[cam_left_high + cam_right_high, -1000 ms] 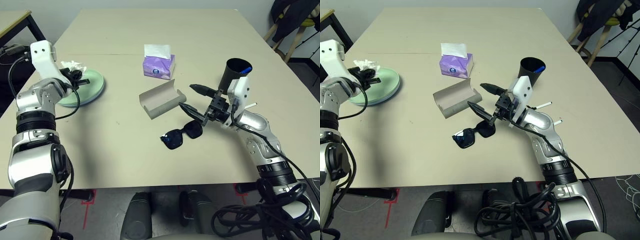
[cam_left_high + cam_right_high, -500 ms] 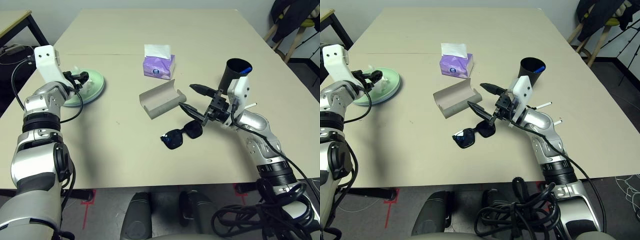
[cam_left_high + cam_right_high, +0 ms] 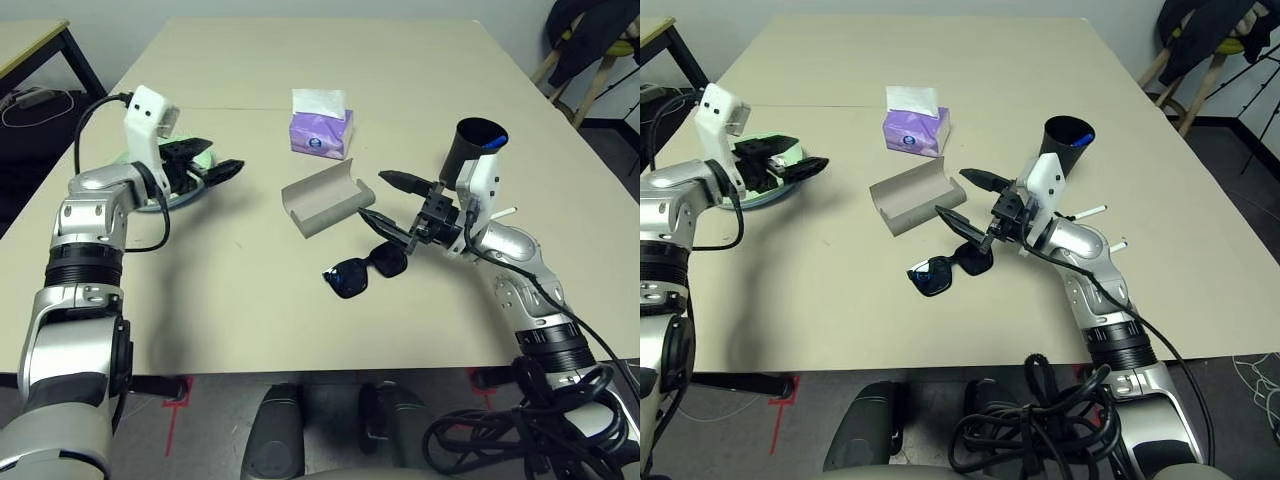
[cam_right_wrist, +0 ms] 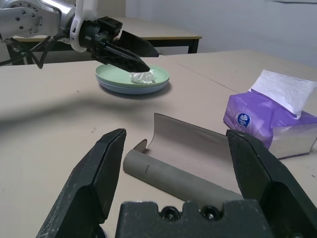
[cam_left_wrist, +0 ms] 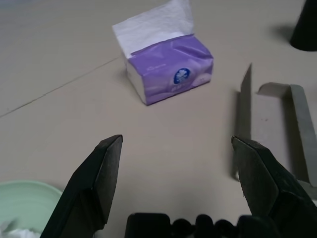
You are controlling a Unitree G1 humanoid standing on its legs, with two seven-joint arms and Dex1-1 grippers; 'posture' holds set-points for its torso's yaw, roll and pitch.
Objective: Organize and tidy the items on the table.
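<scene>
Nearest the table's (image 3: pixel 250 330) front edge lie the black sunglasses (image 3: pixel 365 269), with the right claw (image 3: pixel 390 200) spread wide and empty just above them. Behind sits the open grey case (image 3: pixel 322 198). The left claw (image 3: pixel 222 168), agape and empty, hovers beside the plates (image 4: pixel 132 78) (tissue (image 4: pixel 140 76) on top). Likely next: seize the sunglasses.

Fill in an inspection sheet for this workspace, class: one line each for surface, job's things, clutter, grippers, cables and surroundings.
Surface: beige table.
Job's things: crumpled tissue on stacked plates; open glasses case; sunglasses; black cup; pen.
Clutter: purple tissue box.
Grippers: left gripper open, over the plates' edge; right gripper open, above the sunglasses.
Cables: black bundle by the right arm.
Surroundings: chair, another desk.
</scene>
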